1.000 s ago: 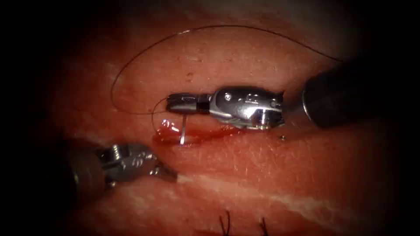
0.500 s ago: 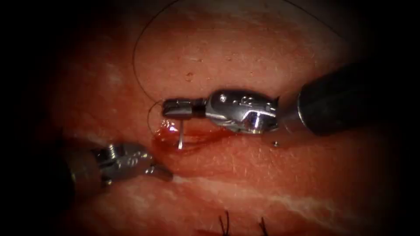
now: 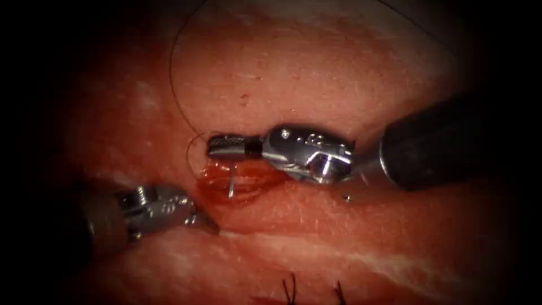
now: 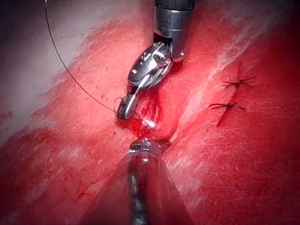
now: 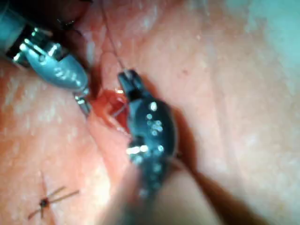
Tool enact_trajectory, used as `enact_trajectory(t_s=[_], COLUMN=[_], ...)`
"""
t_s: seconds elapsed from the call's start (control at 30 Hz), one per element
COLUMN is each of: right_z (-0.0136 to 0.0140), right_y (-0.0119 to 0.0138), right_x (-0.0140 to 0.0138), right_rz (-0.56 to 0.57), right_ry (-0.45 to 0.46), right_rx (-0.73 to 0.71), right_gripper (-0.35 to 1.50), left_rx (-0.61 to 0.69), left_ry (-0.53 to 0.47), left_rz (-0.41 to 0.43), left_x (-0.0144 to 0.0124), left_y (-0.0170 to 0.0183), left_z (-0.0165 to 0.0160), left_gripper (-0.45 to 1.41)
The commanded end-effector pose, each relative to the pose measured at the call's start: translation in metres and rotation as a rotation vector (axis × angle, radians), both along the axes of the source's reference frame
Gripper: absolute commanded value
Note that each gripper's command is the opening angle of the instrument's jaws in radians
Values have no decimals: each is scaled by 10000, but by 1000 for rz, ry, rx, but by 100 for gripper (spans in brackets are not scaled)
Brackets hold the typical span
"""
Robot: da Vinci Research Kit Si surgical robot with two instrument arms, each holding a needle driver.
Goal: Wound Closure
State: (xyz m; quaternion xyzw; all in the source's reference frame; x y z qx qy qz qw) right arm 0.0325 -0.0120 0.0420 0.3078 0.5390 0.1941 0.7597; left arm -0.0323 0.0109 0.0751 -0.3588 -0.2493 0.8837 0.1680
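The left wrist view is showing two finished stitches (image 4: 233, 95) lying across a closed stretch of the cut, well apart from both tools; the endoscope view is catching just their dark thread ends (image 3: 291, 289) at the bottom edge of the frame. The right wrist view is showing one such stitch (image 5: 50, 199).

In the endoscope view the right tool (image 3: 217, 145) is lying near the centre of the frame, its jaws closed on the needle (image 3: 231, 182) near its trailing end. The needle is hanging down from the jaws into the open cut (image 3: 240, 183), its lower part sinking into the tissue (image 3: 316, 68) amid red fluid (image 3: 217, 172). The thread (image 3: 171, 79) is running from the jaws in a small loop, then sweeping up along the upper left of the frame and out at the top.

The left tool (image 3: 200, 220) is sitting at the lower left, its jaws closed, with the tip resting on the tissue just below the cut's left end; whether it is pinching tissue cannot be told.
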Motion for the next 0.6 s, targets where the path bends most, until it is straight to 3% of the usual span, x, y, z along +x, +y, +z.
enact_trajectory(t_s=[0.03,0.6], right_z=[5,10], right_y=[-12,-46], right_x=[3,10], right_rz=[-6,-26], right_ry=[-1,-26], right_rx=[17,283], right_gripper=[-35,-35], left_rx=[3,8], left_ry=[-2,-1], left_rz=[0,-7], left_x=[-7,-10], left_y=[-5,6], left_z=[8,3], left_gripper=[-45,-45])
